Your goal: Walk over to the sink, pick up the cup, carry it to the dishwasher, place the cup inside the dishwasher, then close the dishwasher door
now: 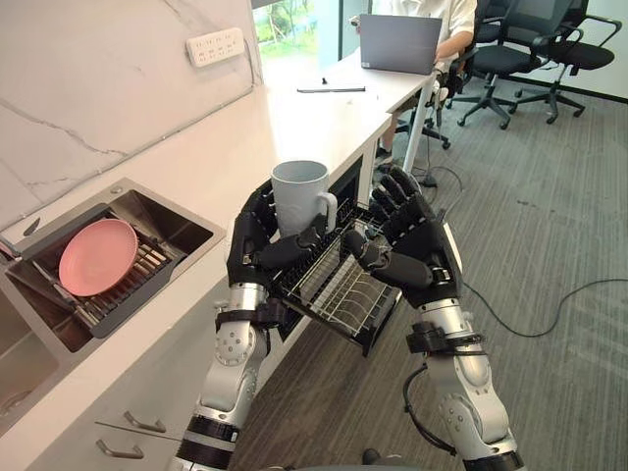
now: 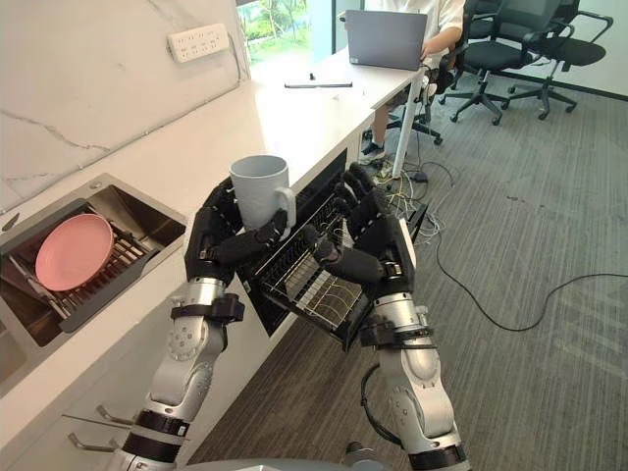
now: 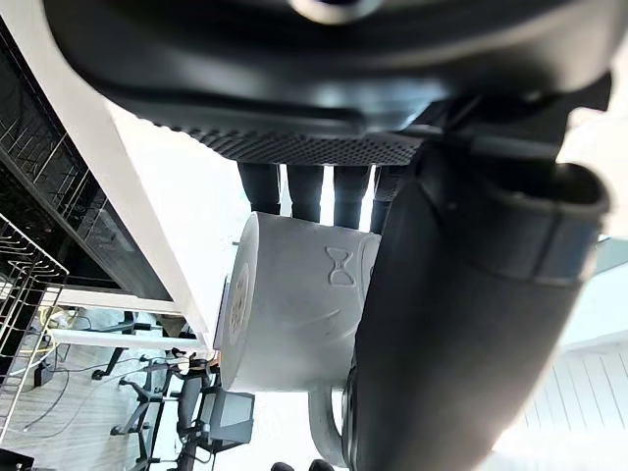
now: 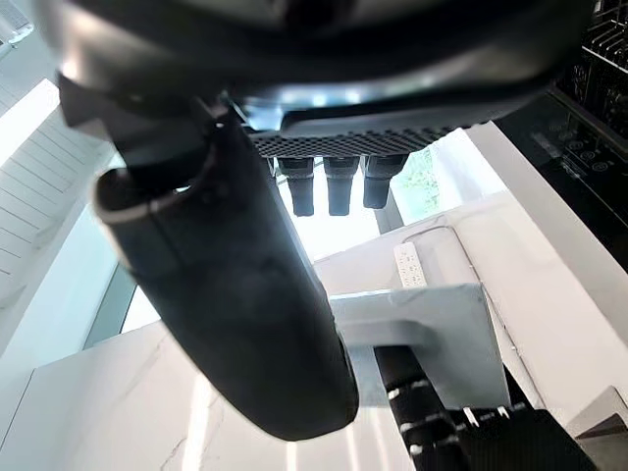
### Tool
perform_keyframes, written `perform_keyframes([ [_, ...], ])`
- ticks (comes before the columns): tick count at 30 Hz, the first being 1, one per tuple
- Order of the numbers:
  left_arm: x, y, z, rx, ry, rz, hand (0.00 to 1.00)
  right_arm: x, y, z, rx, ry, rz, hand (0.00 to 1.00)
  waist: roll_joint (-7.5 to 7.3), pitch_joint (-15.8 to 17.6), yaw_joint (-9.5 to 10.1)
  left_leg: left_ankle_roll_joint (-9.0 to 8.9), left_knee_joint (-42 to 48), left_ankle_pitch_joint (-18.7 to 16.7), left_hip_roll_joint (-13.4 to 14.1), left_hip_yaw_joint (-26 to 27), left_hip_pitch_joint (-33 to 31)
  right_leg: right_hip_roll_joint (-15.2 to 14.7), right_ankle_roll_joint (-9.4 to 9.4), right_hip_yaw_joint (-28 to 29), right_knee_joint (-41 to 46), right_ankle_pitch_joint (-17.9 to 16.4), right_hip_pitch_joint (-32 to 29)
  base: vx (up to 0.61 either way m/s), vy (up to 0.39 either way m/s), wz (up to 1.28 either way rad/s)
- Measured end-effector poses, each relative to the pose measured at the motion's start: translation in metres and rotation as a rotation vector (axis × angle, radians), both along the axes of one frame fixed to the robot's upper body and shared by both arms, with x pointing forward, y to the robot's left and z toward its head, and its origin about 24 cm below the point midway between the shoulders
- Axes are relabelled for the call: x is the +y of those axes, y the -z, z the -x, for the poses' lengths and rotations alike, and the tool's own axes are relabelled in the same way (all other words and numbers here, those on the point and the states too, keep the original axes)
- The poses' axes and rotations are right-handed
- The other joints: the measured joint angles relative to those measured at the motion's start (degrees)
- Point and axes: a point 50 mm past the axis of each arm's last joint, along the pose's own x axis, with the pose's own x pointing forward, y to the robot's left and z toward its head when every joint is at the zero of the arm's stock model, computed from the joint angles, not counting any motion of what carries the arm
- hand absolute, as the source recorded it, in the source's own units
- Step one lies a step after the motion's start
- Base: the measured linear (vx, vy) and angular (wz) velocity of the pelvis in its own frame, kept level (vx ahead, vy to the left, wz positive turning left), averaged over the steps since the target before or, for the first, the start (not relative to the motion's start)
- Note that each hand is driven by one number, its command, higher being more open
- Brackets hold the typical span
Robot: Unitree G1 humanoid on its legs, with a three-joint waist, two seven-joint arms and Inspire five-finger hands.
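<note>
Left wrist view: my left fingers point(image 3: 306, 191) curl round the cup point(image 3: 294, 314); right wrist view: my right fingers point(image 1: 395, 196) hang loose, empty. Tilted, it may snag the rack point(image 1: 339, 289) and topple.

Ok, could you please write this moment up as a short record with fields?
cup: upright, light grey, held above the rack
left hand: curled round the cup
right hand: open, beside the cup's handle
dishwasher rack: pulled out, below both hands
pink plate: lying in the sink
background: person at a laptop
</note>
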Motion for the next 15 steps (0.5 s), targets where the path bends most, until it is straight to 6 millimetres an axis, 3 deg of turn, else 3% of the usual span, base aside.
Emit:
perform_keyframes([
  [8,-0.031,-0.004,0.003,-0.020,0.144,-0.020,0.30,0.006,-0.006,-0.006,-0.014,0.003,-0.006,0.90,-0.09,-0.57,0.09,0.65,-0.08,0.61,-0.83,-0.97,-1.27,-1.08,0.52,-1.10,-1.53,0.92,-0.03,-0.01,0.007,0.07],
  [15,-0.045,-0.002,0.008,-0.018,0.208,-0.030,0.30,0.005,-0.002,-0.011,0.015,0.037,-0.008,0.90,-0.94,-1.26,0.06,0.91,-1.01,1.56,-1.39,-1.75,-1.47,-1.54,0.60,-1.92,-1.63,0.98,-0.21,-0.02,-0.009,0.06],
])
